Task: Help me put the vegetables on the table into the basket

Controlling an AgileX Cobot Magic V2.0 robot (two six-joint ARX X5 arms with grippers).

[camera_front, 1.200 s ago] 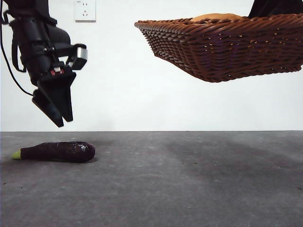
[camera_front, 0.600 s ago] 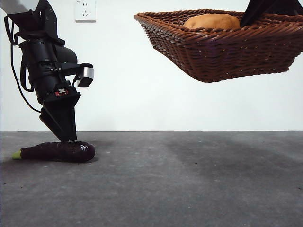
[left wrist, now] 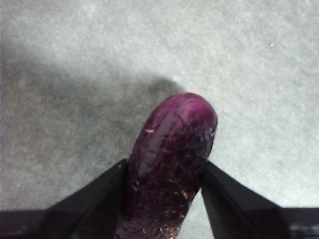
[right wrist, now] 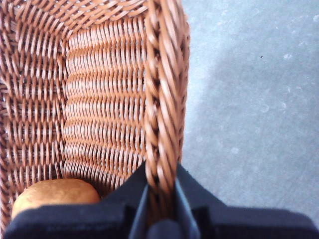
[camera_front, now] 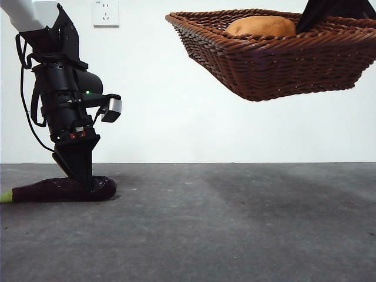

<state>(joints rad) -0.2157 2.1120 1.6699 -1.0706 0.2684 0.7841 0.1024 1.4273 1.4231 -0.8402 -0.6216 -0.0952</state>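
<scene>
Clamping the left gripper on the eggplant, lying near the left edge of the table. Pinching the right gripper on the braided rim of the basket, hanging above the table with the potato inside.

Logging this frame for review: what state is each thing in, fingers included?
eggplant: lying on the table, clamped near its rounded end.
left gripper: down at the table, fingers closed on the eggplant's sides.
basket: held in the air, tilted.
right gripper: fingers pinching the basket's rim.
potato: resting inside the basket.
</scene>
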